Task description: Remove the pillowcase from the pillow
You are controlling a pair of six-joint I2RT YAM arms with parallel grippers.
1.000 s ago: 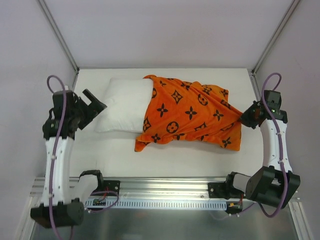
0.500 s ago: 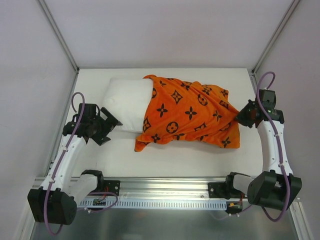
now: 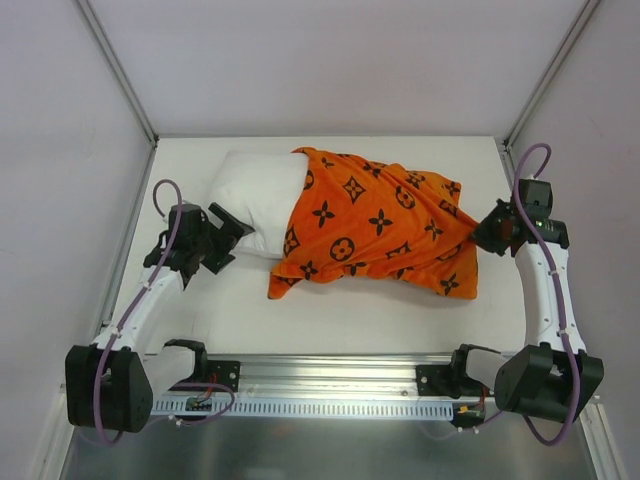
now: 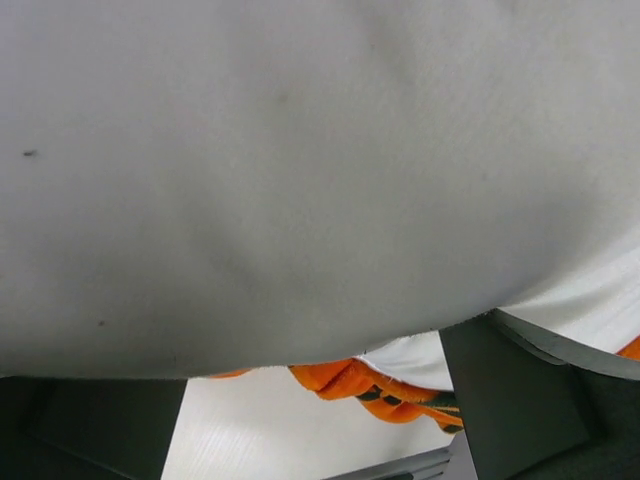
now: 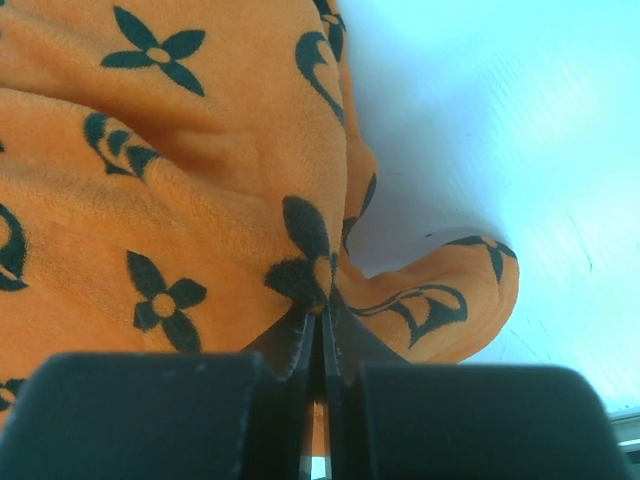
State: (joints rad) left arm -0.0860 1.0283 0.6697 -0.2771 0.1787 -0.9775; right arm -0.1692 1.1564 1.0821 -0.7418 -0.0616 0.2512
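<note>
The white pillow (image 3: 252,192) lies at the back of the table, its right part inside the orange pillowcase (image 3: 380,225) with black motifs. My left gripper (image 3: 228,234) stands open at the pillow's bare left front corner. In the left wrist view the pillow (image 4: 300,170) fills most of the frame, its lower edge between the wide-apart fingers (image 4: 520,400), and a fold of the pillowcase (image 4: 385,388) shows beneath. My right gripper (image 3: 489,229) is shut on the pillowcase's right edge. The right wrist view shows the right gripper (image 5: 322,318) pinching the pillowcase (image 5: 190,200).
The white table (image 3: 330,320) is bounded by a metal rail (image 3: 330,385) along the near edge. Grey walls and slanted frame posts (image 3: 115,70) stand at both sides. Bare table surface (image 5: 520,130) shows to the right of the pillowcase corner.
My left arm has swung down and right, bringing its open jaws to the pillow's left front corner. The pillow's left end has shifted slightly. The right gripper stays shut on the fabric.
</note>
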